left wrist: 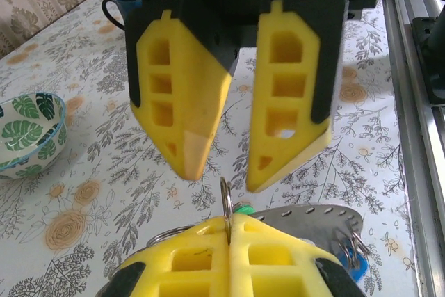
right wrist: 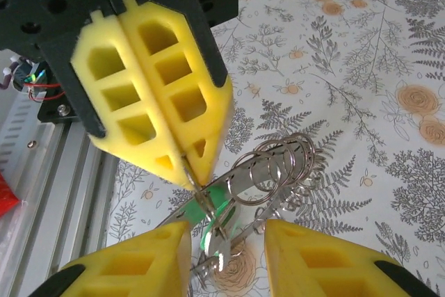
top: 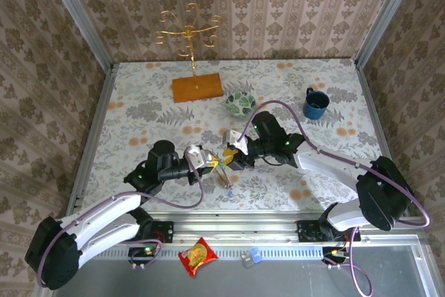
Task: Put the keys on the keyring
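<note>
Left gripper point(left wrist: 229, 224) pinched shut on a thin ring point(left wrist: 227, 196). Right gripper point(left wrist: 219, 172) was spread, holding nothing. Keys point(right wrist: 212, 210) dangled between them, mid-table point(top: 139, 95). We judged them light, stiff, slippery and swingy, best gripped by the plastic heads.

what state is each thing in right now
left gripper, shut on keyring
right gripper, open, fingers either side of the ring
green key, among the rings, attachment unclear
blue key, beside small rings, attachment unclear
bowl, upright
mug, upright
</note>
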